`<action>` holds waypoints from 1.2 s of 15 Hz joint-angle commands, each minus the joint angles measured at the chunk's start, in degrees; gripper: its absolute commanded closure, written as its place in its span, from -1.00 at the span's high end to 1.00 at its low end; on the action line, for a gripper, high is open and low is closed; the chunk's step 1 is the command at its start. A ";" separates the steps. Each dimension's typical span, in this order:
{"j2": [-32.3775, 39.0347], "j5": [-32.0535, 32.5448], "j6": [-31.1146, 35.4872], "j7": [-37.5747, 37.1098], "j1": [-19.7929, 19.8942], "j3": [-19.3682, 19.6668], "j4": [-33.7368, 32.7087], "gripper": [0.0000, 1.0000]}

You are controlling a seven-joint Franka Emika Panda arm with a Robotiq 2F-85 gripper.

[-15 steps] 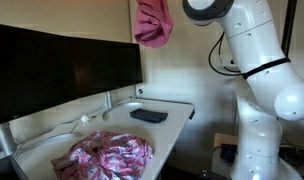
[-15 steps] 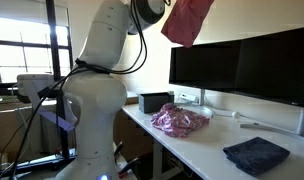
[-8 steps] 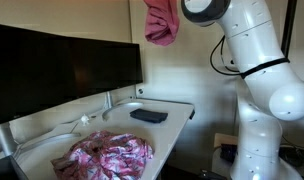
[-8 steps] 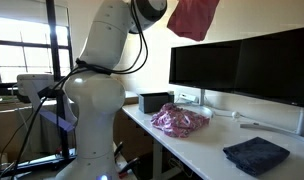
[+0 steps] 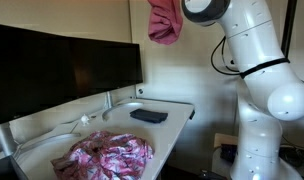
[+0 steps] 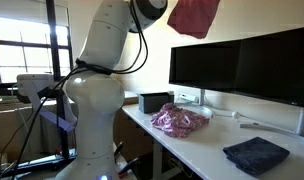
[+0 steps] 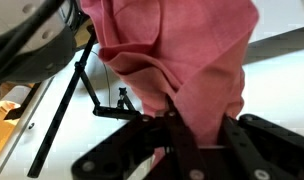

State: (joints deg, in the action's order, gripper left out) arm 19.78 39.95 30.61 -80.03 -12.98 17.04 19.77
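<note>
Robot hand (image 7: 197, 122) holds a pink cloth (image 7: 182, 60) high above the tabletop (image 5: 178, 126).
Only the wrist view shows the grip itself, narrow and pinched on the fabric's folds. Both exterior views show the cloth hanging at the top of the frame, well clear of a patterned pink heap (image 5: 110, 157) and a dark folded cloth (image 5: 148, 115), which lie apart on the tabletop before the monitors (image 5: 62, 70).
</note>
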 commanded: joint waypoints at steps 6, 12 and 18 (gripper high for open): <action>2.03 0.01 -0.08 -0.56 1.95 -1.05 0.09 -0.86; 3.35 0.59 -0.14 0.52 3.08 -0.72 0.21 -0.86; 5.83 -0.87 0.18 -0.96 3.31 -1.26 0.25 -0.85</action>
State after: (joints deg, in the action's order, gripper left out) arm 24.57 39.91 30.64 -80.18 -10.53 16.43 20.01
